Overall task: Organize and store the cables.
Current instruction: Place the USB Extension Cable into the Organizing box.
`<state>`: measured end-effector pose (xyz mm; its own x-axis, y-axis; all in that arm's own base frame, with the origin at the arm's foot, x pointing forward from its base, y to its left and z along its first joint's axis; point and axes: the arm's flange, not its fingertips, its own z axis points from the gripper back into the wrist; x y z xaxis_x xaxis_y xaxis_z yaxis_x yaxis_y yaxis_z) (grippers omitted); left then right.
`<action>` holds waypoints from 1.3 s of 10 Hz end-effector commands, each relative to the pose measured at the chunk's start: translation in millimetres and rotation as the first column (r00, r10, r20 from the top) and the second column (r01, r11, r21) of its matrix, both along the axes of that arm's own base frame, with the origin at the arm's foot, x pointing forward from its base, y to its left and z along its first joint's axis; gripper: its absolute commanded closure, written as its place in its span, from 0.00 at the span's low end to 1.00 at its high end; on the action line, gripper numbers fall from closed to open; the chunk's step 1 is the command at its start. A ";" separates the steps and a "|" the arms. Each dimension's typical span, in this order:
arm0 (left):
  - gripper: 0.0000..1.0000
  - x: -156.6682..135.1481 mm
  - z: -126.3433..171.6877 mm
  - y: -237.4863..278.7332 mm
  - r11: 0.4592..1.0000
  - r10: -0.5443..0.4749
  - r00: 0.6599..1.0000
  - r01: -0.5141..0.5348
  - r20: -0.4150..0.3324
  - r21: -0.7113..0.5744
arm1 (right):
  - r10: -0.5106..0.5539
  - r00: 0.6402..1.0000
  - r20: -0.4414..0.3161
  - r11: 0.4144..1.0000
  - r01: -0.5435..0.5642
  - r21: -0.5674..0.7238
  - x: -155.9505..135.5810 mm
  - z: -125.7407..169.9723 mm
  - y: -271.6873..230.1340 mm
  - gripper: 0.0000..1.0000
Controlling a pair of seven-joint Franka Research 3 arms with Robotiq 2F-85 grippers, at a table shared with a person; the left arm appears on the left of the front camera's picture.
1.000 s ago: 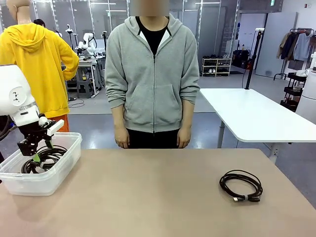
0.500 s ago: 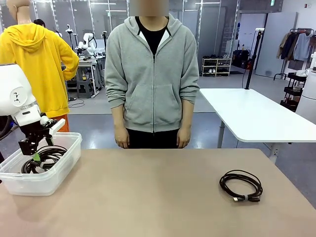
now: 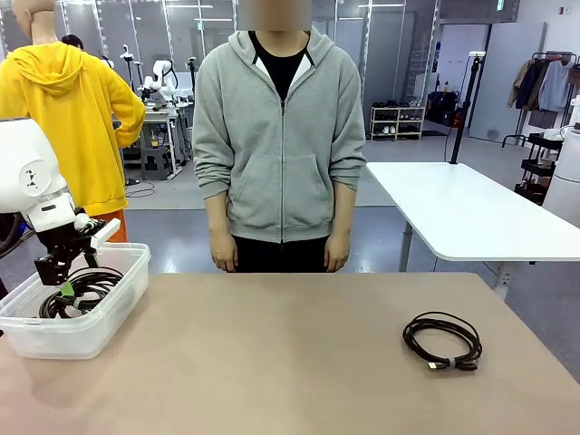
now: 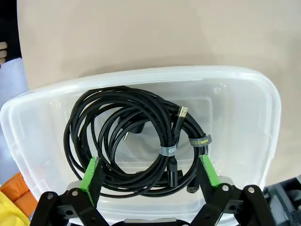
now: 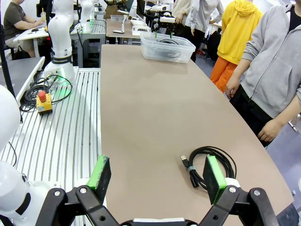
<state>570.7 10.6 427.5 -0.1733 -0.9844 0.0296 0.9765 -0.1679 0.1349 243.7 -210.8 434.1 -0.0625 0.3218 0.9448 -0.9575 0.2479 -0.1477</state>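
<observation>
Left gripper (image 4: 149,172) spread wide above the clear bin (image 3: 118,313) at the table's left edge (image 3: 18,381), coiled cables (image 4: 136,136) inside, right gripper (image 5: 157,176) open over bare tabletop, one coiled cable (image 3: 442,340) near the right edge, person's hands (image 3: 223,263) down.

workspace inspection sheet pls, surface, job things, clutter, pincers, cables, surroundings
surface: tan matte tabletop, mostly bare.
job's things: clear plastic rectangular bin at the robot's left edge; black coiled cables lie inside it.
clutter: nothing seen.
grippers: left pincer open, poised over the bin, holding nothing; right pincer open above the table, empty.
cables: one black coiled cable loose on the table, robot's right side, outside the bin.
surroundings: person in grey zip hoodie stands at the far edge, arms down; white side table behind.
</observation>
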 end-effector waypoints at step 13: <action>0.00 -200.9 113.8 51.0 0.737 0.569 0.820 -0.474 0.062 -0.482 | 0.279 0.951 -0.135 0.708 -0.298 -0.640 62.6 110.4 136.9 0.00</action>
